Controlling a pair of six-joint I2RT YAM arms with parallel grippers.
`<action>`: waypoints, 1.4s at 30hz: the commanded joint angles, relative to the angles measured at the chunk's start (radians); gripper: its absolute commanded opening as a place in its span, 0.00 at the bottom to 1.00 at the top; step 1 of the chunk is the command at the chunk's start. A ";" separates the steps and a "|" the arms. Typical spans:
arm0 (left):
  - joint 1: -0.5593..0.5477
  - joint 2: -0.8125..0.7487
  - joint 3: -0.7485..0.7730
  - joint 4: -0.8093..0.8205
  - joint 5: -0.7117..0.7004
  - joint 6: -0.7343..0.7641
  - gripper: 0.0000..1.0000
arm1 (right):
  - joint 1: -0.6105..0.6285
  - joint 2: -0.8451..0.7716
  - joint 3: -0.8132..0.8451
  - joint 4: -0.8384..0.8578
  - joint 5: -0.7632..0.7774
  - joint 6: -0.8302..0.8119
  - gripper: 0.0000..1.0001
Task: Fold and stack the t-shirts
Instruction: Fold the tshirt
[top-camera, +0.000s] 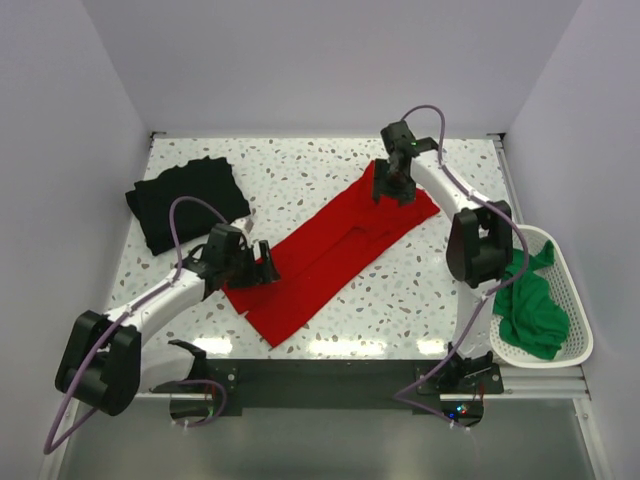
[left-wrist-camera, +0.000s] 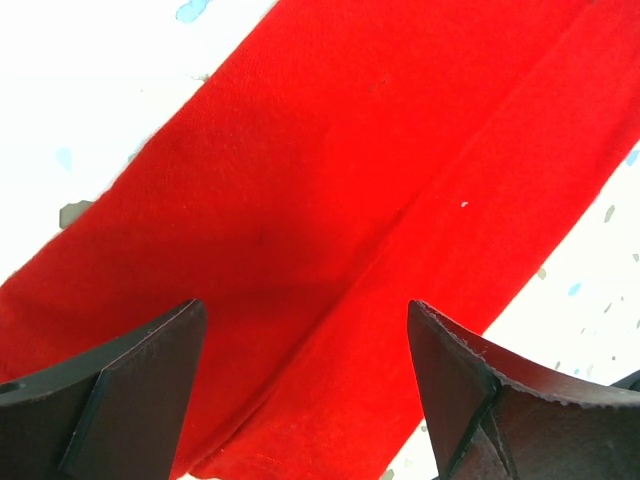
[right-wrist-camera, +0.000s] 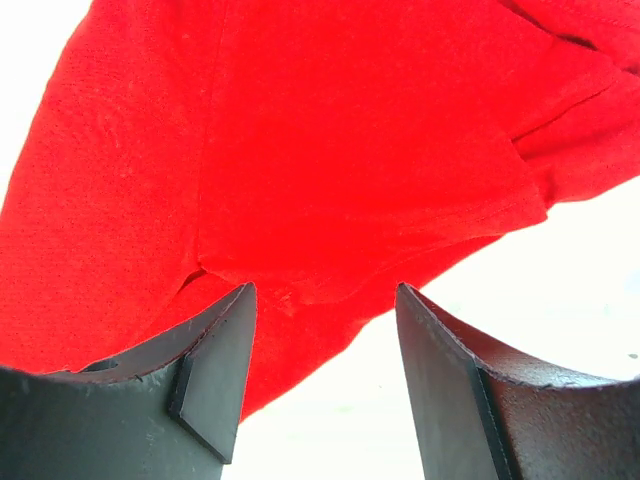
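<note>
Red t-shirt (top-camera: 335, 250): lies flat mid-table as a long folded band, running on a diagonal from near left to far right; my left wrist view shows a lengthwise fold line down its middle.
Left gripper (top-camera: 262, 264): I have it low over the near-left end of the red band, jaws spread wide and holding nothing; the red cloth shows beneath the gap between its two fingers.
Right gripper (top-camera: 393, 188): I have it at the far-right end of the same shirt, pointing down; the jaws are parted with nothing pinched between them, and its wrist camera shows the cloth's edge and a hem just past the fingertips.
Black t-shirt (top-camera: 185, 205): a folded dark heap at the far left of the table, close to the red one's near-left end and to the left gripper.
Green t-shirt (top-camera: 530, 300): crumpled in the basket, part of it spilling over the rim on the side toward the right arm.
Basket (top-camera: 570, 285): white perforated plastic, at the right edge of the table beside the right arm.
Table (top-camera: 300, 170): pale speckled top; it shows bright white around the red cloth in both wrist views.
</note>
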 joint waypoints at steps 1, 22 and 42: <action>-0.011 0.022 0.036 0.047 0.015 0.053 0.86 | 0.001 0.014 -0.045 0.047 -0.032 -0.016 0.62; -0.176 0.100 -0.055 -0.002 -0.011 -0.052 0.86 | 0.001 0.259 0.075 -0.023 0.057 -0.020 0.61; -0.486 0.254 0.025 0.208 0.133 -0.269 0.86 | 0.000 0.558 0.535 -0.132 0.020 -0.019 0.64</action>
